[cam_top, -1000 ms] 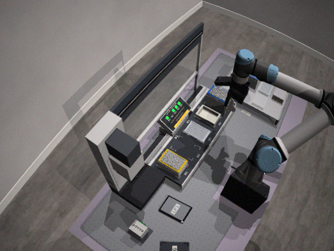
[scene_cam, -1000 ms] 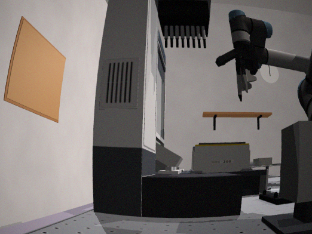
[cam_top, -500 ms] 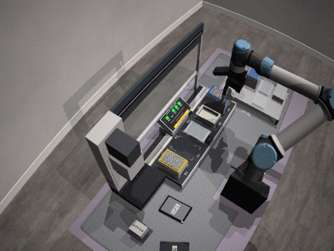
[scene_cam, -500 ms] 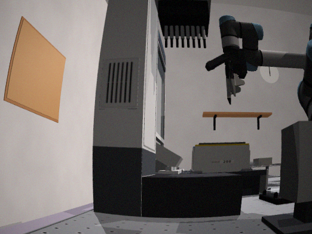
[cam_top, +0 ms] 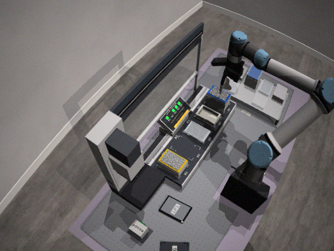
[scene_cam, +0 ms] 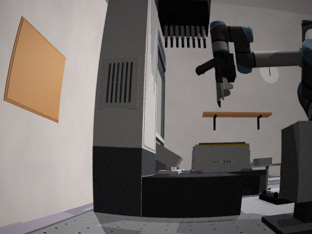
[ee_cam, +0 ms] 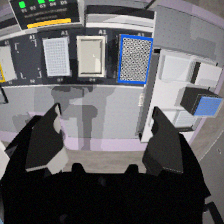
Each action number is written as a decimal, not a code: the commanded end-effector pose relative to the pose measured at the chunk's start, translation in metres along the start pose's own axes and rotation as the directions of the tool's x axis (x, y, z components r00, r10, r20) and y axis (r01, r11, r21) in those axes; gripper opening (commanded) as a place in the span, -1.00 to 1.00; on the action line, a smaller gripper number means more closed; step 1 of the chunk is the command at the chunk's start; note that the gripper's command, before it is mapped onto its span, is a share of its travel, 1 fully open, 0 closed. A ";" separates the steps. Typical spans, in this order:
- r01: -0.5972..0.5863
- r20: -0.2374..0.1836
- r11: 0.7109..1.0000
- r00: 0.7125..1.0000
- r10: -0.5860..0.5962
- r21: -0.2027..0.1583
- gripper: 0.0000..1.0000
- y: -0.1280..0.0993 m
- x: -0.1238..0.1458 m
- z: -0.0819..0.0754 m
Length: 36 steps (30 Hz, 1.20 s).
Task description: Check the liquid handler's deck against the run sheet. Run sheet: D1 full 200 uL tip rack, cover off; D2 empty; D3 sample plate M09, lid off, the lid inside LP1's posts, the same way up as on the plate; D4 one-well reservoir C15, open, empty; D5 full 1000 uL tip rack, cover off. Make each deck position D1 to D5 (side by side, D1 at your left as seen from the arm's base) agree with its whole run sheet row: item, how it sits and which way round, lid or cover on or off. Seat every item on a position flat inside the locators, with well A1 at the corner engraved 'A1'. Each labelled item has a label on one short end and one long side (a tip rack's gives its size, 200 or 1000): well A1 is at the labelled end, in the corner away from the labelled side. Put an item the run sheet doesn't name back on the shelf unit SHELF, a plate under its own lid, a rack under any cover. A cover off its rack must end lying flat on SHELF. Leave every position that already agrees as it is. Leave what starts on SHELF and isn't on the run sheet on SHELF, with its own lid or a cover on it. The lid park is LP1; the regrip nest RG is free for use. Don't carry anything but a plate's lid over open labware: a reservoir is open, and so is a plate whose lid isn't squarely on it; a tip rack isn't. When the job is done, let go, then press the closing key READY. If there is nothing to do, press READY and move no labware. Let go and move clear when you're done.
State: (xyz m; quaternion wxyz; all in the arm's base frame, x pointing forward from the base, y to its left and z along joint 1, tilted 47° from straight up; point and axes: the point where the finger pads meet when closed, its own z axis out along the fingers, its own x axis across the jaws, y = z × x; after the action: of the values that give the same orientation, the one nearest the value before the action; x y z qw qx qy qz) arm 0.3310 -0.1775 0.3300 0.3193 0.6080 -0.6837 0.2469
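Note:
My gripper (cam_top: 224,84) hangs open and empty high above the gap between the deck's far end and the shelf; it also shows in the side view (scene_cam: 220,94) and the wrist view (ee_cam: 105,145). On the deck, a yellow-rimmed tip rack (cam_top: 173,160) with no cover stands at the near end, marked 200 in the side view (scene_cam: 221,157). The position beside it (cam_top: 189,147) is bare. Then come a white well plate (cam_top: 196,131) with its wells showing, an open empty reservoir (cam_top: 208,114) and a blue-rimmed tip rack (cam_top: 218,94) with no cover. The wrist view shows the plate (ee_cam: 55,56), reservoir (ee_cam: 90,56) and blue rack (ee_cam: 134,58).
The shelf unit (cam_top: 265,96) behind the deck holds a blue-topped box (cam_top: 253,77) and flat pale items (cam_top: 266,87). The gantry (cam_top: 153,70) and status panel (cam_top: 173,116) run along the deck's far side. LP1 (cam_top: 175,209) and the READY key (cam_top: 138,228) lie in front.

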 end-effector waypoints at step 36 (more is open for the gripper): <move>0.001 0.002 1.000 1.000 -0.001 0.002 0.64 -0.046 0.067 0.037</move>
State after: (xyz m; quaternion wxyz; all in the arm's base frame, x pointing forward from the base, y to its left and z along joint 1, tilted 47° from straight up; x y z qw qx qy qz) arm 0.3691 -0.2479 0.3593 0.3189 0.6084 -0.6839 0.2457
